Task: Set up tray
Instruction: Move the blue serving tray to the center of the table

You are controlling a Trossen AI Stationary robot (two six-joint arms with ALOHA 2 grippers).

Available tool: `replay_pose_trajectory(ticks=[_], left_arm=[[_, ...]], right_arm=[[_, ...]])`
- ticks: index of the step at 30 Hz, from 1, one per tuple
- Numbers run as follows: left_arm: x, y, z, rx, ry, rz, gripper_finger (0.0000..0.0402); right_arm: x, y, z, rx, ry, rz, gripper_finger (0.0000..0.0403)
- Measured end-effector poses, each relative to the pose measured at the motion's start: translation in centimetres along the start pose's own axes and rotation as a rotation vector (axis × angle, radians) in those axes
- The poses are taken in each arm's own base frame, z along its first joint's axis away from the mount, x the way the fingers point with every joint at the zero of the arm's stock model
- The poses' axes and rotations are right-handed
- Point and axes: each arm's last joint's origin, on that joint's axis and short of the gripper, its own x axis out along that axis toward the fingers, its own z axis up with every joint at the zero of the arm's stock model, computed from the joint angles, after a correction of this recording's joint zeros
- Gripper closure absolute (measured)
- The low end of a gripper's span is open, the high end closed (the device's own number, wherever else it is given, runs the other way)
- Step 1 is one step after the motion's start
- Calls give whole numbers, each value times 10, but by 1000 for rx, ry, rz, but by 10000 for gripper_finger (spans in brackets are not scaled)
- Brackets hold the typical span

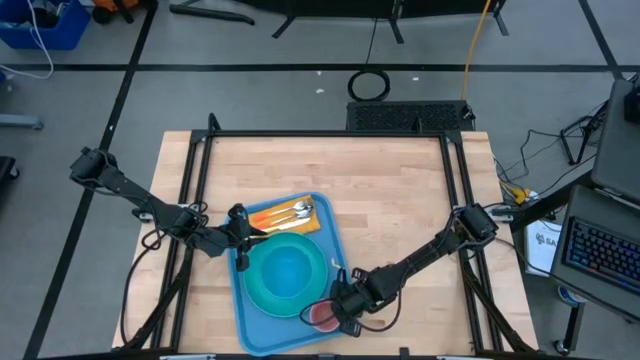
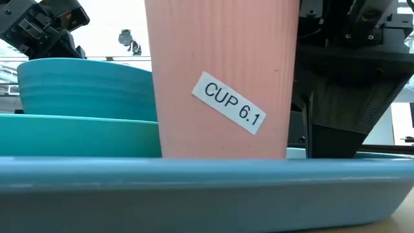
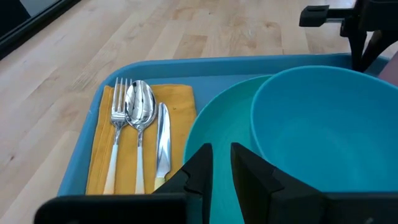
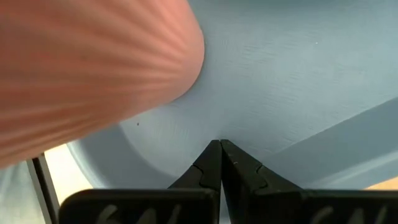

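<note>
Looking straight down, you see both arms reach inward over the tray, which lies on the wooden table near its front edge, left of centre. Your left gripper comes in from the left and sits at the tray's left rim beside the plate; in its wrist view the two fingers stand slightly parted with nothing between them, just over the plate's edge. Your right gripper comes in from the right and sits low at the tray's near right corner, just beside the cup; its fingertips are pressed together on nothing, close above the tray floor.

Count on the tray: one turquoise plate, one blue bowl resting on that plate, one pink ribbed cup standing upright and labelled "CUP 6.1", and one orange napkin. On the napkin lie three utensils side by side: one fork, one spoon, one knife.
</note>
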Motion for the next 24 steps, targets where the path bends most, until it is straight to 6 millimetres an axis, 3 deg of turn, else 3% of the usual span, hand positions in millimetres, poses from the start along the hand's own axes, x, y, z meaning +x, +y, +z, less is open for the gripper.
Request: replay_pose_trajectory(ticks=[17,24], left_arm=[[0,0,0,0,0,-1,339],[0,0,0,0,1,-1,339]], right_arm=[[-8,-10,4,-56,-19,-72,403],[-32,-7,8,-96,-88,-33,403]])
